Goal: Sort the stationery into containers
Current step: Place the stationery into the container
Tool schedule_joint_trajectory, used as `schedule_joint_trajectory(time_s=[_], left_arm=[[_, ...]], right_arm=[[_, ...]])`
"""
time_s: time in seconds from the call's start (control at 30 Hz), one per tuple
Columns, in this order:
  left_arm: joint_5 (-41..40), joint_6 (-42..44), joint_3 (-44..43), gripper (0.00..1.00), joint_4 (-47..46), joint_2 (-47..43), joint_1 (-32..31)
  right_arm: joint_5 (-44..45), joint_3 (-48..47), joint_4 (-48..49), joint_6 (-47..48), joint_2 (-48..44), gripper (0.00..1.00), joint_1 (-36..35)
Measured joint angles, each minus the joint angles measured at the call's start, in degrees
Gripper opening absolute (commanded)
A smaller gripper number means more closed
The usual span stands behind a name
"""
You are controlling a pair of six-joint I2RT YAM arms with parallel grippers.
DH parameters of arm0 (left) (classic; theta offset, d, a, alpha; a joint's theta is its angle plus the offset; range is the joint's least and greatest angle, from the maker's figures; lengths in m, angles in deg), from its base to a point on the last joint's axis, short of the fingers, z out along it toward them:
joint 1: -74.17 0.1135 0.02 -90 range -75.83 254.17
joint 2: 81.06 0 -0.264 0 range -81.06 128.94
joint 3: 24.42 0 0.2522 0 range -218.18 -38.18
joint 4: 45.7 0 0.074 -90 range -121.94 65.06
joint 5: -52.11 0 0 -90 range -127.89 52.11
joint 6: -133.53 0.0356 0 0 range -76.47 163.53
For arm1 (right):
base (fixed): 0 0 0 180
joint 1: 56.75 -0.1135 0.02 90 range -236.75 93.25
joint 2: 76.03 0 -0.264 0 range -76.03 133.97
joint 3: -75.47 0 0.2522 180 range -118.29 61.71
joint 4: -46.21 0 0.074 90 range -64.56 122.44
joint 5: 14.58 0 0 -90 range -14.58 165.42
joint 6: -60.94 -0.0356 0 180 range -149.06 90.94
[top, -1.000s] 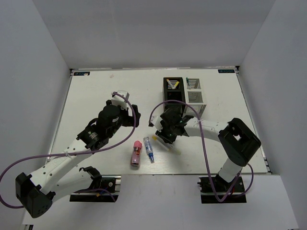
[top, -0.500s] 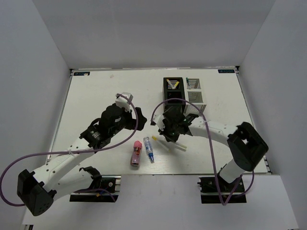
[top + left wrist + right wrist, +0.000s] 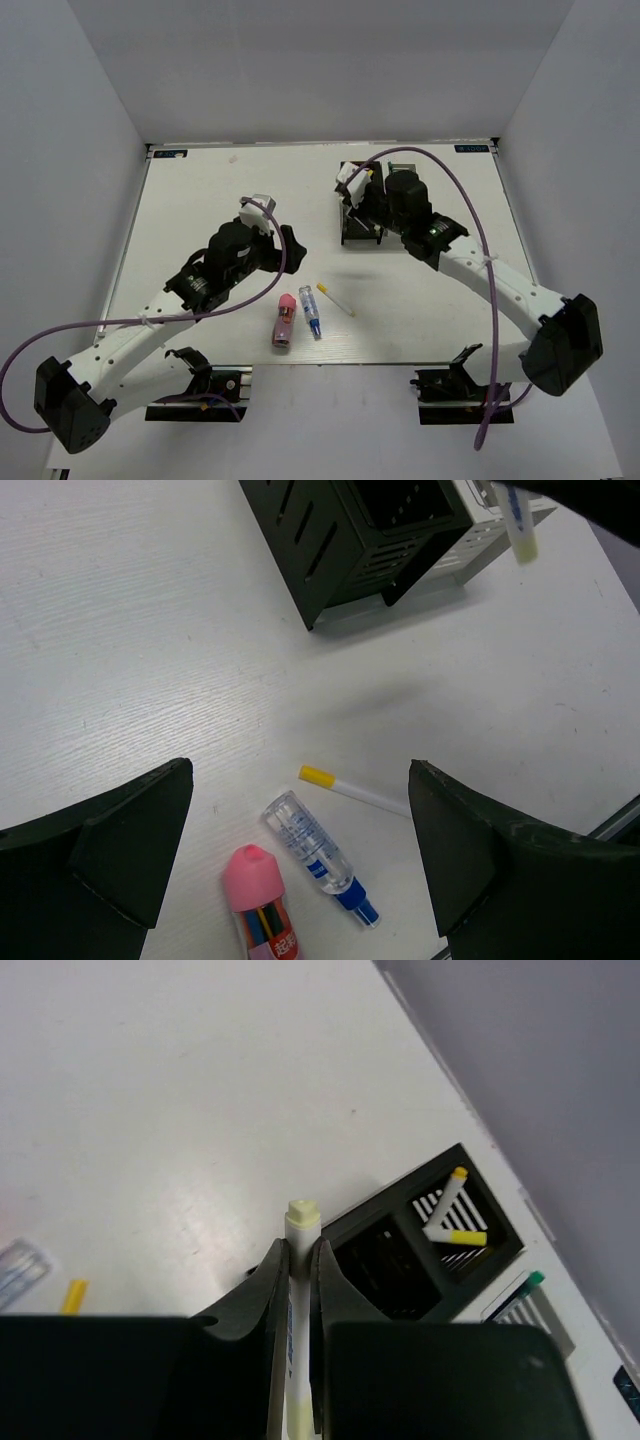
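My right gripper [image 3: 298, 1252] is shut on a white pen with a pale yellow end [image 3: 302, 1222]. In the top view it [image 3: 356, 188] hangs over the front left of the black container [image 3: 358, 228]. That black container [image 3: 420, 1260] holds two yellow-ended pens [image 3: 452, 1222]. Beside it, the white container [image 3: 525, 1310] holds a green-ended pen [image 3: 534, 1280]. On the table lie a yellow-ended pen [image 3: 335, 299], a clear blue-tipped tube [image 3: 311, 312] and a pink tube [image 3: 284, 318]. My left gripper [image 3: 300, 780] hovers open above these three, touching none.
The right arm [image 3: 470, 265] stretches across the right side of the table and covers most of the white container in the top view. The table's near edge [image 3: 400, 362] runs just below the loose items.
The right gripper shut on one of two pens lying right of the tubes, lifted it and carried it back to the black container. The left gripper drifted slightly right, still open.
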Motion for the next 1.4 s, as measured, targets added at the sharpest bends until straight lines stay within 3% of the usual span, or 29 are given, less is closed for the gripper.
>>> schedule_joint_trajectory(time_s=[0.2, 0.37, 0.8, 1.17, 1.2, 1.27, 1.3, 1.4], left_arm=[[0.74, 0.02, 0.00, 0.99, 0.13, 0.98, 0.00], [0.90, 0.22, 0.00, 0.99, 0.15, 1.18, 0.00], [0.94, 0.85, 0.00, 0.99, 0.22, 2.95, 0.00], [8.48, 1.73, 0.00, 0.99, -1.51, 5.07, 0.02], [9.35, 1.62, 0.00, 0.99, -1.84, 5.35, -0.02], [10.60, 0.98, 0.00, 0.99, -2.60, 5.99, -0.35], [11.41, 0.44, 0.00, 0.99, -2.97, 6.40, -0.50], [13.18, -1.92, 0.00, 0.99, -4.20, 8.15, -1.18]], right_arm=[[-2.73, -1.68, 10.47, 3.72, 9.64, 0.00, 4.92], [-7.23, -9.09, 14.67, 6.32, 18.03, 0.00, 9.16], [-22.58, -27.17, 15.98, 11.02, 33.70, 0.00, 15.80], [-33.79, -30.91, 17.57, 6.14, 43.78, 0.00, 21.46], [-34.77, -31.21, 18.10, 5.51, 44.44, 0.12, 21.97], [-36.54, -31.39, 18.47, 4.28, 44.81, 0.26, 22.62], [-37.38, -31.36, 18.47, 3.89, 44.81, 0.41, 22.82], [-38.38, -30.36, 19.45, 3.10, 44.52, 0.54, 23.43]])
